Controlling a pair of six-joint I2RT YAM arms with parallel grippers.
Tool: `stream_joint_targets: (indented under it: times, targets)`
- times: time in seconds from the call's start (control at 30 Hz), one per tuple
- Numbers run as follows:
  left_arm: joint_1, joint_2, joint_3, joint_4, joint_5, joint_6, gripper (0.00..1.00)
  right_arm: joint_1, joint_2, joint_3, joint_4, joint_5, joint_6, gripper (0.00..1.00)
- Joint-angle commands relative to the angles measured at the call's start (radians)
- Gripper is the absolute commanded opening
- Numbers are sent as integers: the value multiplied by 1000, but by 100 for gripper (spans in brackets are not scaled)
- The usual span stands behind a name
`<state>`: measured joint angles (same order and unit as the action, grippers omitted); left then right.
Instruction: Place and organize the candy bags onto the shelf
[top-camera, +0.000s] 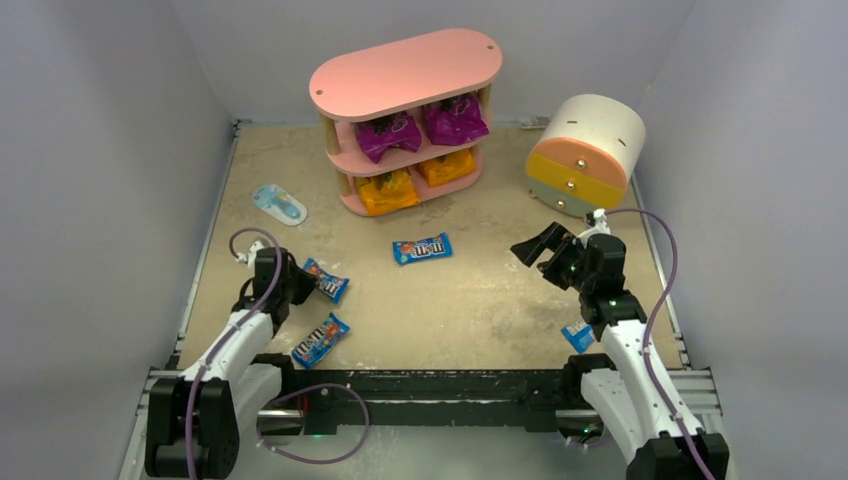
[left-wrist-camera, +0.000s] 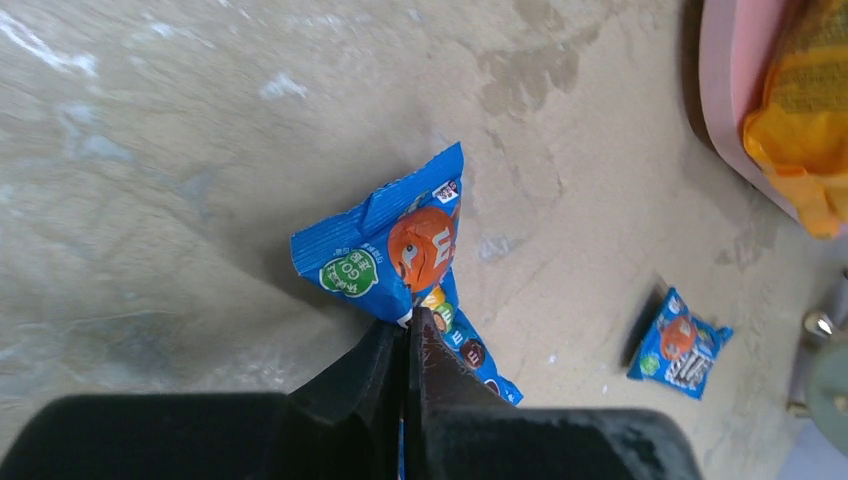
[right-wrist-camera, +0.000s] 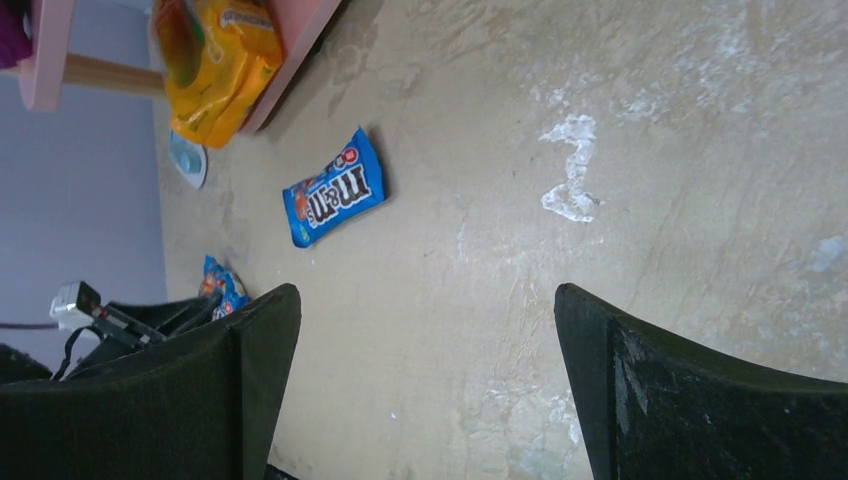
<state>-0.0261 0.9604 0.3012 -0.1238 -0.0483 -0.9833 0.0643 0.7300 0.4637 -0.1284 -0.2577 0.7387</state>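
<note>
The pink shelf (top-camera: 405, 75) stands at the back, with two purple bags (top-camera: 388, 135) on its middle board and two orange bags (top-camera: 387, 192) on the bottom one. My left gripper (left-wrist-camera: 410, 318) is shut on the edge of a blue M&M's packet (left-wrist-camera: 400, 250) at the table's left (top-camera: 327, 281). A second blue packet (top-camera: 320, 340) lies just in front of it. A third (top-camera: 422, 248) lies mid-table. Another one (top-camera: 577, 337) sits beside the right arm. My right gripper (right-wrist-camera: 425, 295) hangs open over bare table (top-camera: 535, 247), holding nothing.
A white, orange and yellow cylindrical drawer unit (top-camera: 587, 155) lies at the back right. A pale blue-and-white oval item (top-camera: 279, 204) rests left of the shelf. Grey walls enclose the table on three sides.
</note>
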Motion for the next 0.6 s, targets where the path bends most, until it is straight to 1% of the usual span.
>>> stream_joint_targets:
  times: [0.0, 0.07, 0.13, 0.2, 0.27, 0.37, 0.47, 0.57]
  targets:
    - [7, -37, -34, 101, 175, 27, 0, -4, 45, -31, 116, -141, -23, 98]
    - [5, -58, -32, 108, 230, 31, 0, -4, 69, -27, 147, -177, -28, 98]
    - [0, -89, -39, 179, 283, 22, 0, 0, 81, -26, 189, -242, -44, 98]
    - [-32, -115, -43, 226, 305, -4, 0, 16, 83, -22, 220, -295, -75, 98]
    - [-104, -125, -33, 245, 291, -41, 0, 81, 84, -6, 221, -289, -102, 98]
    - [-264, -103, 9, 297, 234, -77, 0, 247, 92, 13, 258, -252, -119, 98]
    - [-397, -51, 108, 282, 138, -54, 0, 379, 116, 24, 306, -220, -132, 98]
    - [-501, -12, 157, 313, 53, -41, 0, 442, 149, 27, 372, -199, -96, 96]
